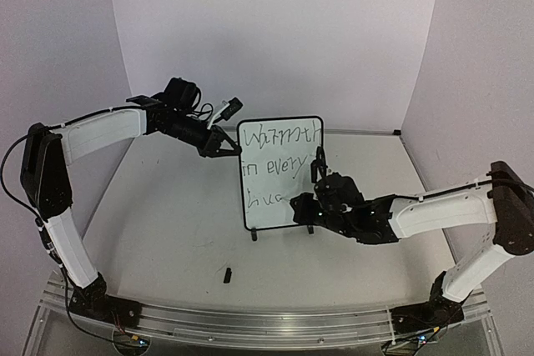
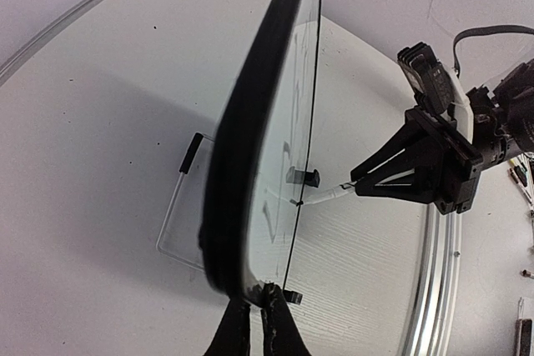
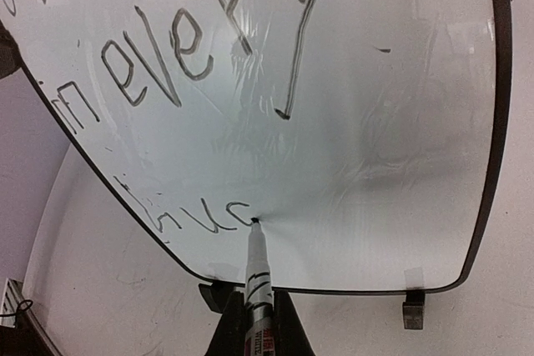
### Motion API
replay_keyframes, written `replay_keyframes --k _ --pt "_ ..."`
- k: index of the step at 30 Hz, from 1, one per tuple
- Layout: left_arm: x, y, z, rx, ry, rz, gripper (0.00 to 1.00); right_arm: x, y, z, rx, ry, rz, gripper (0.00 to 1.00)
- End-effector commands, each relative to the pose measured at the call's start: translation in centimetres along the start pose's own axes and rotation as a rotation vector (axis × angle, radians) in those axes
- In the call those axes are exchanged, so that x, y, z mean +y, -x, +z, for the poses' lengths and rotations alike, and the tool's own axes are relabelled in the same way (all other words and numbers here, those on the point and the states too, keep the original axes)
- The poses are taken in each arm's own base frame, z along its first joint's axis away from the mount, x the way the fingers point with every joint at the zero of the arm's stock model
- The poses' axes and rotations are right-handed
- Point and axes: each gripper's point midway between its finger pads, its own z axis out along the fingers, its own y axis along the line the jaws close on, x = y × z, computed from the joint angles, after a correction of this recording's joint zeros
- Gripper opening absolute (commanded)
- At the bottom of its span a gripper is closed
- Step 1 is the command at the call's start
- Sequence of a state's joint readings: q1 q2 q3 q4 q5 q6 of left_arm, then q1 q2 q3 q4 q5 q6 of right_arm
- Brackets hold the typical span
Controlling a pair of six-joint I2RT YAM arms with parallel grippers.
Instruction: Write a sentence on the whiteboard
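Observation:
The whiteboard (image 1: 284, 189) stands upright on two black feet at mid table. The sentence (image 1: 279, 135) runs in three dark lines: "Warmth", "in every", and a third line with three letters showing. My left gripper (image 1: 231, 146) is shut on the board's upper left edge; in the left wrist view it (image 2: 259, 310) pinches the black frame (image 2: 250, 122). My right gripper (image 1: 304, 206) is shut on a white marker (image 3: 257, 277), whose tip touches the board (image 3: 375, 164) at the end of the third line. "In every" (image 3: 158, 64) shows above it.
A small black marker cap (image 1: 227, 274) lies on the table in front of the board. A metal rail (image 1: 267, 323) runs along the near edge. White walls close in the back and both sides.

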State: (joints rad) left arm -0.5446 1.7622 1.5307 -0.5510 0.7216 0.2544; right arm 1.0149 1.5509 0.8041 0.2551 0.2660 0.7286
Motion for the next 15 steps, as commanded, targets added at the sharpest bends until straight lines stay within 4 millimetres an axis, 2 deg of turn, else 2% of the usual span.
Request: replay_keyframes --k 1,8,15 --pt "-0.3 -0.1 -0.7 0.012 0.034 0.048 0.00 0.8 3.5 -0.9 -0.097 -0.001 0.015 0.00" --pt "-0.3 -0.1 -0.7 0.014 0.035 0.047 0.00 1.1 3.3 -0.5 -0.088 0.010 0.014 0.00" --pt "-0.4 -0.1 -0.8 0.012 0.035 0.048 0.00 -0.7 1.0 -0.2 -0.031 -0.036 0.026 0.00"
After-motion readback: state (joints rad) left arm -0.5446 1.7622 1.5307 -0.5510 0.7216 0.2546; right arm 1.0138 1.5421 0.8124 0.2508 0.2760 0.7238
